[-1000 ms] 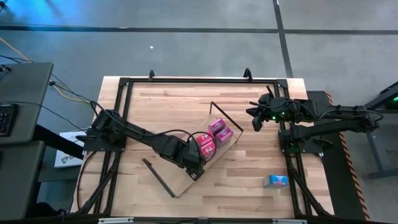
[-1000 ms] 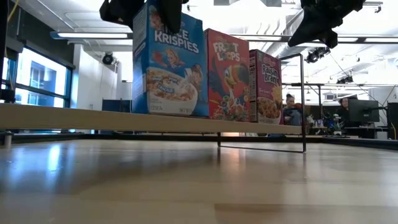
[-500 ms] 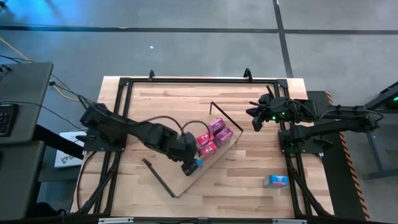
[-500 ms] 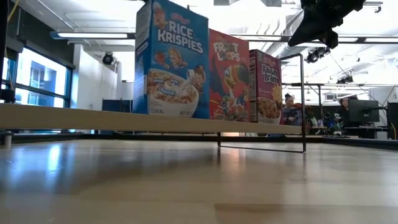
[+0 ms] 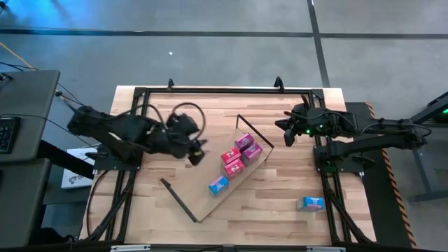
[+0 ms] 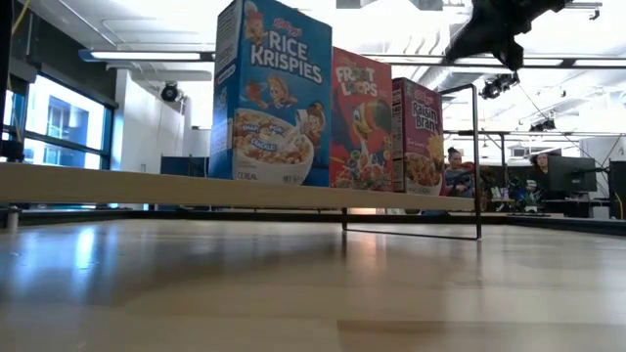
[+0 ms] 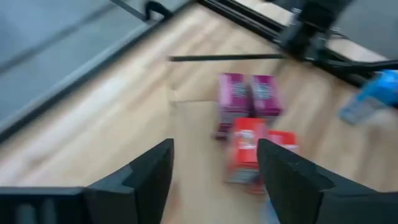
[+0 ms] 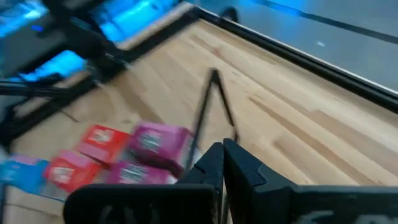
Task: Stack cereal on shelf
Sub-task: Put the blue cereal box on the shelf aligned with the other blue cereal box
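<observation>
The left end effector is open and empty, beside the shelf's long edge, on the side away from the right arm. The right end effector has its fingers closed on nothing, just past the shelf's far wire end. Five boxes stand in two rows along the shelf, the blue box last. One loose box lies on the table, well apart from the shelf on the right arm's side, so I think the right arm is nearer to it.

Pink, red, blue cereal; light-wood shelf
</observation>
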You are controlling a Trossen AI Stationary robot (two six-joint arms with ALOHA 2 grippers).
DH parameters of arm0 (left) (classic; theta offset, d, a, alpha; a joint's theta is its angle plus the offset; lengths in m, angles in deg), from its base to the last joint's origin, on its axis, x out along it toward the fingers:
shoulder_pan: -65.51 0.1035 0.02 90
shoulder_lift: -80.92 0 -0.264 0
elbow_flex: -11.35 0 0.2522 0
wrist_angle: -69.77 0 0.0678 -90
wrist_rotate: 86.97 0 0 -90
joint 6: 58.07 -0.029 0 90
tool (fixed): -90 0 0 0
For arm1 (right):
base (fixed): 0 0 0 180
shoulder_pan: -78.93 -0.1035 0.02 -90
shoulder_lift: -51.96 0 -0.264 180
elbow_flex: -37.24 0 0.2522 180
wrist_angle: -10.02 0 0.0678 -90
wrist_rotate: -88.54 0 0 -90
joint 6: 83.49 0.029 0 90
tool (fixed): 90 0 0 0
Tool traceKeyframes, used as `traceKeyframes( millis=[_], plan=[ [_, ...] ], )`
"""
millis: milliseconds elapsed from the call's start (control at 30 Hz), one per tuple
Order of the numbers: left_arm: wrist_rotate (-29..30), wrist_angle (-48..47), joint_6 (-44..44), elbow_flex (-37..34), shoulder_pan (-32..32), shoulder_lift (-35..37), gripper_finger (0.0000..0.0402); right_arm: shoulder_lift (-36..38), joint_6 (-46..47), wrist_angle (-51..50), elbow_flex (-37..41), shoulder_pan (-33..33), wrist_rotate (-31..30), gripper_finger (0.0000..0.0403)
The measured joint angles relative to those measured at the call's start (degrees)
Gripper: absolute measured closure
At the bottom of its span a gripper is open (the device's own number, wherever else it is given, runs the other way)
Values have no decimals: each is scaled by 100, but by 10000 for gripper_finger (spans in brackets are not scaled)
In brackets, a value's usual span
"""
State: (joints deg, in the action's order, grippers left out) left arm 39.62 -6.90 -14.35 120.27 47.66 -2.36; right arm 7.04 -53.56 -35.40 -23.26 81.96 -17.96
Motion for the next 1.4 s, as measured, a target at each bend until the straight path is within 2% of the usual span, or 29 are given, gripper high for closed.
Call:
traceKeyframes(
  millis=[133, 233, 400, 500, 600, 767, 900, 1067, 1267, 1400],
  plan=[
    [298, 380, -34, -822, 2, 580, 217, 44, -181, 348, 0, 0, 463, 397],
    [298, 1213, -84, -1619, 0, 1055, 240, 74, -174, 367, -72, 0, 878, 370],
    [310, 3123, -642, -2890, 130, 1801, 264, 28, -146, 355, -636, -78, 1429, 272],
    [341, 4204, -1177, -3443, 407, 2146, 269, -177, -102, 239, -1152, -171, 2133, 210],
    [32, 4864, -1784, -3799, 814, 2404, 274, -558, -35, -527, -1879, -329, 2702, 174],
    [-692, 5382, -2535, -3996, 1563, 2666, 295, -1395, -129, -2980, -3024, -798, 2940, 165],
    [-1138, 5711, -2917, -4013, 2029, 2724, 335, -1767, 638, -4252, -3307, -1385, 3030, 165],
    [-1599, 5793, -3187, -4013, 2470, 2694, 395, -1799, 1856, -4283, -2949, -2532, 2989, 165],
    [-2115, 5817, -3337, -4015, 2801, 2688, 400, -1814, 3394, -4165, -2411, -4041, 2433, 165],
    [-2148, 5813, -3350, -4014, 2893, 2688, 400, -1847, 4224, -3942, -2137, -4821, 1974, 165]
  ],
)
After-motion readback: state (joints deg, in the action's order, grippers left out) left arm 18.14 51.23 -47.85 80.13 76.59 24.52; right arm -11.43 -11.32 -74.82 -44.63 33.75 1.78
